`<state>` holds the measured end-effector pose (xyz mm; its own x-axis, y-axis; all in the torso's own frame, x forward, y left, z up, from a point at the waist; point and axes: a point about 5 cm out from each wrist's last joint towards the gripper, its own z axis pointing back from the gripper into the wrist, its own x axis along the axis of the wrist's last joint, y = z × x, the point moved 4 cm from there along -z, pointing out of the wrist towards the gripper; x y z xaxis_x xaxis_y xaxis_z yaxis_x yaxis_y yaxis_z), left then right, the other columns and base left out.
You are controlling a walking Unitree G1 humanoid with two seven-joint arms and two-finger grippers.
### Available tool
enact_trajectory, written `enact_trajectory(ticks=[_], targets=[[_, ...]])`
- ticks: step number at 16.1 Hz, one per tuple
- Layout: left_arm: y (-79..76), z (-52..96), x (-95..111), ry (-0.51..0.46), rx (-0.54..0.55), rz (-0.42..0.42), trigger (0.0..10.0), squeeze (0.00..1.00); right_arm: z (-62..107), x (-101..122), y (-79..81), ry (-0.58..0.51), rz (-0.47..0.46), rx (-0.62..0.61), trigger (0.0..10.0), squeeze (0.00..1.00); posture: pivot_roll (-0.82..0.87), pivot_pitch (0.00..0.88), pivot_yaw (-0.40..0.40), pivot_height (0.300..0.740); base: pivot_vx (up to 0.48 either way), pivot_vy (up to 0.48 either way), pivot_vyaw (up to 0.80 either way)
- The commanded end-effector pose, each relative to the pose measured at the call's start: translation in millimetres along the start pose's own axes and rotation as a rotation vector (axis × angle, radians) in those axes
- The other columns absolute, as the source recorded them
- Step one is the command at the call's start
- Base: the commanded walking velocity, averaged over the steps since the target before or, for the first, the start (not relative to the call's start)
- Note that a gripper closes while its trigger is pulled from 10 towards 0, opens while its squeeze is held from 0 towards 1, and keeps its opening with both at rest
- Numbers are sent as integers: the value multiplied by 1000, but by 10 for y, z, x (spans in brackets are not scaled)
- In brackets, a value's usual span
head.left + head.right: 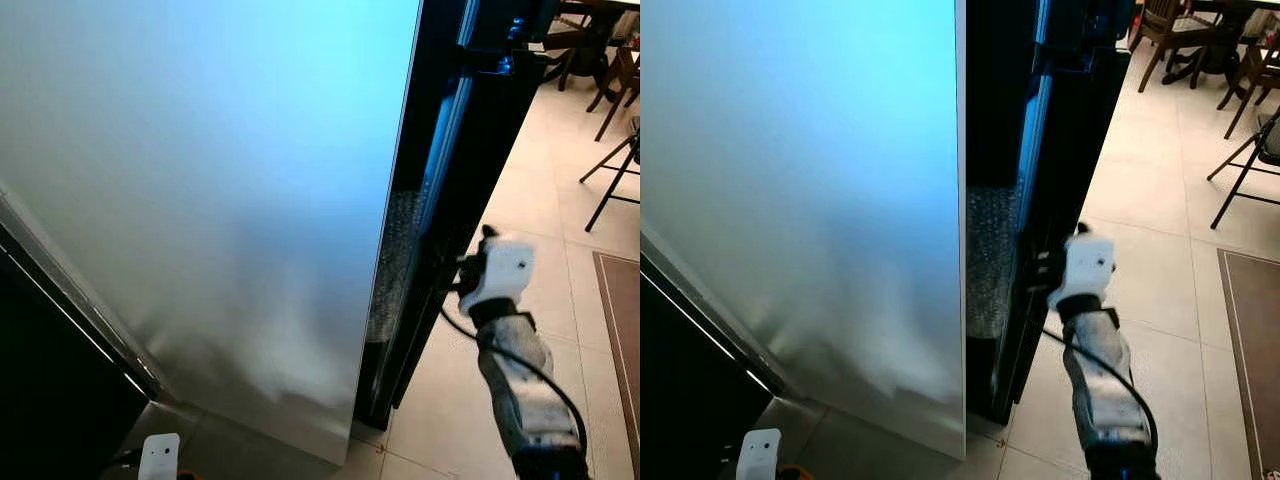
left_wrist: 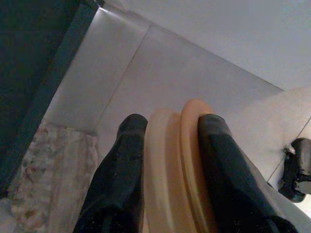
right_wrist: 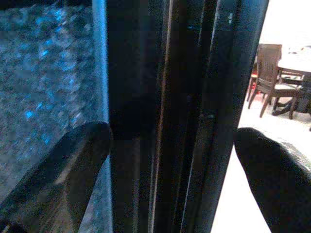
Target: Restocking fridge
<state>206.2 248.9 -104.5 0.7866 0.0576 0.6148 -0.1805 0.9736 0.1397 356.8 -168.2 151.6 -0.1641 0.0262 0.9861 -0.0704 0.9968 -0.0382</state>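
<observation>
Left gripper (image 2: pixel 167 160) hangs low at near left, fingers pinching a pale orange disc-shaped item (image 2: pixel 175 170) above the floor (image 2: pixel 146 73). Right gripper (image 3: pixel 170 160) reaches to the dark door edge (image 3: pixel 194 97) on the right, fingers spread either side of it, not yet clamped. Silver door (image 1: pixel 200 200) stands close on the left. Risks, as I judge: fingers slipping off the slick edge; the swinging door knocking the low-held item loose.
</observation>
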Motion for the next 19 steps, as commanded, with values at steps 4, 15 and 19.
enact_trajectory(ticks=[4,15,19], targets=[[-3,-2,-33,29,6,-5,10000,0,-115,17,-19,3,-13,-7,10000,0,-71,19,31,740,0,0,0],[-42,-4,-36,35,-4,-12,10000,0,-183,-46,29,42,2,30,10000,0,-60,9,31,740,0,0,0],[-58,-10,-8,31,-2,-10,10000,0,-199,-65,107,49,-3,69,10000,0,-52,4,26,740,0,0,0]])
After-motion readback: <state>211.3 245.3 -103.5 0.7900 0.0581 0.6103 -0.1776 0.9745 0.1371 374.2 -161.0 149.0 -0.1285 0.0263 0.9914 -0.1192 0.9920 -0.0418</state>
